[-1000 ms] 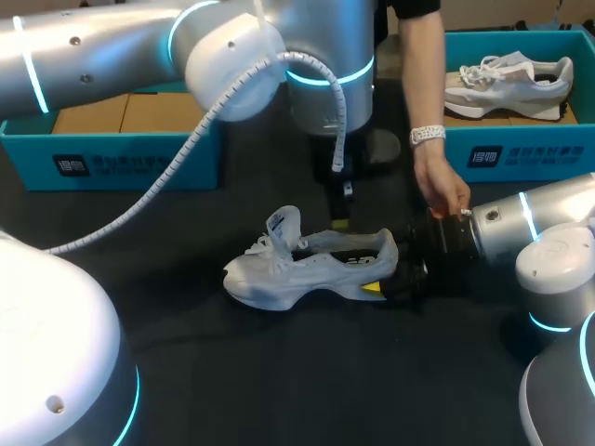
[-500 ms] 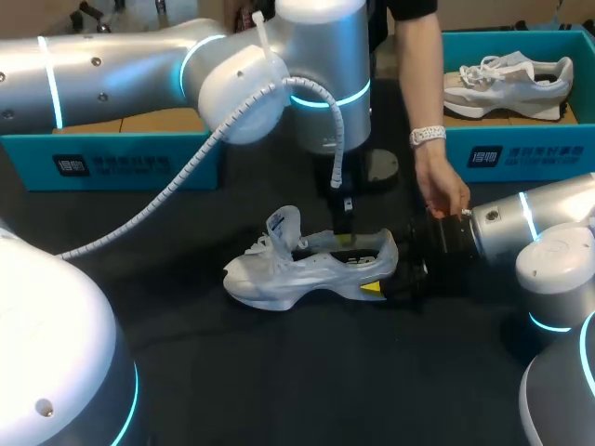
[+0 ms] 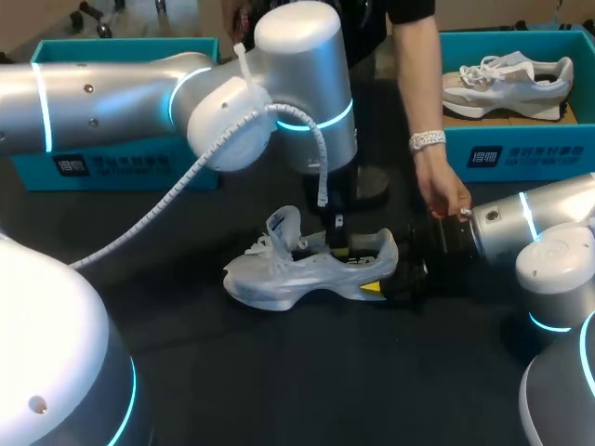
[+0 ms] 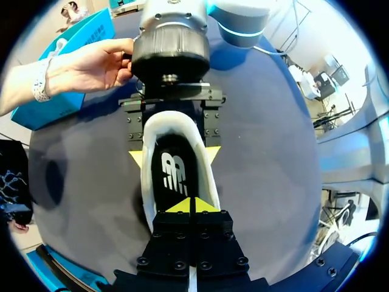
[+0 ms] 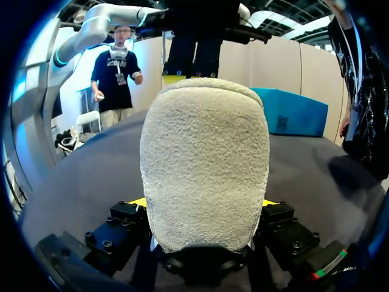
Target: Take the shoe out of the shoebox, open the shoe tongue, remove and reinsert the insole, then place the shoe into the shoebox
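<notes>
A white shoe (image 3: 297, 269) stands upright mid-table, toe to the left, its tongue (image 3: 282, 226) raised. My right gripper (image 3: 389, 279) is shut on its heel, a yellow-tipped finger on each side; the right wrist view shows the fuzzy heel (image 5: 205, 170) filling the gripper (image 5: 203, 204). My left gripper (image 3: 339, 234) hangs tip-down in the shoe's mouth. In the left wrist view its tips (image 4: 193, 205) are pressed together just over the dark insole (image 4: 176, 173); whether they pinch it is unclear. A blue shoebox (image 3: 121, 163) sits at the back left.
A person's hand (image 3: 444, 197) rests on my right arm's wrist, also seen as a hand (image 4: 91, 64) in the left wrist view. A second blue box (image 3: 521, 153) at the back right holds another white shoe (image 3: 507, 82).
My left arm's shut gripper has come down into the shoe's opening. The right gripper, the shoe and the hand have stayed put.
</notes>
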Robot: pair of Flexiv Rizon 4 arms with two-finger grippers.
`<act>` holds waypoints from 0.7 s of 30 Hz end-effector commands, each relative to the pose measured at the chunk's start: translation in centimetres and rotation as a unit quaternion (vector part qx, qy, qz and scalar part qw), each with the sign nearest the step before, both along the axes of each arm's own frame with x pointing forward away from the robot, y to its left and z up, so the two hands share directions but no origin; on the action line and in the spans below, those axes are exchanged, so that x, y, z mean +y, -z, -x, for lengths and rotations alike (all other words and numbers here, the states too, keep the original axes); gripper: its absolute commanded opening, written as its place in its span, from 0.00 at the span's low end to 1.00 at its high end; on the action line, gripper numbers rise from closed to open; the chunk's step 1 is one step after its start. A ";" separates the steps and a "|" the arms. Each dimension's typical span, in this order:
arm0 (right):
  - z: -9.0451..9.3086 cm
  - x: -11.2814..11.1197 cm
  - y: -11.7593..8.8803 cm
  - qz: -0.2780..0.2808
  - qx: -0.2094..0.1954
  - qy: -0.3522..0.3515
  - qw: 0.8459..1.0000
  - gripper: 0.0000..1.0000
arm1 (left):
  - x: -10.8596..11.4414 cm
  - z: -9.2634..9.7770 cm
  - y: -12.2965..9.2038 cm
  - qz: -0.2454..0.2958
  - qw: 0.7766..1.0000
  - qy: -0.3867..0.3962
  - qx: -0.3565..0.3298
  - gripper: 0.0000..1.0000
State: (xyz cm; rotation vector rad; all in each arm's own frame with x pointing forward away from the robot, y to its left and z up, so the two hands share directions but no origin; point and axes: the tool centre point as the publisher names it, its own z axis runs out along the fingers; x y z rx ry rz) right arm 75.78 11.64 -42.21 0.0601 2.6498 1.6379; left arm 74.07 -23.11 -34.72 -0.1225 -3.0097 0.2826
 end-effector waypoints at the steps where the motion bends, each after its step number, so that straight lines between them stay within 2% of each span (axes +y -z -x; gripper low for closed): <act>1: 0.0 0.1 0.2 0.002 0.000 0.000 1.000 0.00 | -0.1 0.2 0.8 -0.005 1.000 0.002 -0.003 0.00; 6: 0.0 0.1 0.2 0.002 0.000 0.000 1.000 0.00 | -0.1 0.2 0.9 -0.020 1.000 0.000 -0.004 0.00; 21: 0.0 0.1 0.2 0.002 0.000 0.000 1.000 0.00 | -0.1 0.2 0.9 -0.020 1.000 0.000 -0.004 0.00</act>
